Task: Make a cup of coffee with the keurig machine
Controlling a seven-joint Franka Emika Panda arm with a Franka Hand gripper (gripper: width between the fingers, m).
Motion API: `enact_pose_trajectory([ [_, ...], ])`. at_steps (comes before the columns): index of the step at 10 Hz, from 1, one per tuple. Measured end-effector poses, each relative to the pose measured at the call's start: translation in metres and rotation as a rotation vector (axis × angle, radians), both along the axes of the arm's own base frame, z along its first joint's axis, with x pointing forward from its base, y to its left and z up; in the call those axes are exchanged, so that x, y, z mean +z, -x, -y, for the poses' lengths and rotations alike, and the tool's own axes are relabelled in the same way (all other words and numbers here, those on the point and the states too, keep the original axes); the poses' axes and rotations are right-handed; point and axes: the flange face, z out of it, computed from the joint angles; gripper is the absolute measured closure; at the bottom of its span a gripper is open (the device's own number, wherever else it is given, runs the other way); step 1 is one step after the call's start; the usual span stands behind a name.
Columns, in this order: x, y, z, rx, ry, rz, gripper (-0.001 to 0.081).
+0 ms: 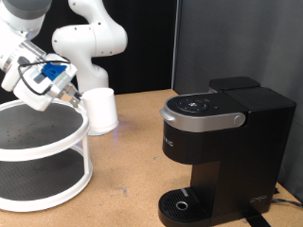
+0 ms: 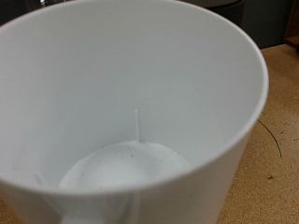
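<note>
The white cup (image 1: pixel 100 111) stands upright by the white rack, at the left of the exterior view. My gripper (image 1: pixel 76 95) is at its upper rim on the side away from the machine, and appears shut on the rim. In the wrist view the cup (image 2: pixel 140 84) fills the frame; I look straight down into its empty inside. Its handle shows in part, at my gripper. The black keurig machine (image 1: pixel 222 142) stands at the exterior view's right, its silver-grey lid handle (image 1: pixel 199 118) down. Its round drip tray (image 1: pixel 180 203) is bare.
A white two-tier round rack (image 1: pixel 43 156) with dark shelves stands at the exterior view's left, touching or nearly touching the cup. The wooden table (image 1: pixel 133 180) lies between rack and machine. My own white arm's base (image 1: pixel 90 47) stands behind.
</note>
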Motion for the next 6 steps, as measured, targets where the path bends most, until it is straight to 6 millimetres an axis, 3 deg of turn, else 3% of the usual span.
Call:
enact_pose_trajectory([
  [3, -0.007, -0.014, -0.013, -0.033, 0.009, -0.045, 0.0740],
  [6, -0.010, -0.014, -0.015, -0.036, 0.010, -0.058, 0.0740],
])
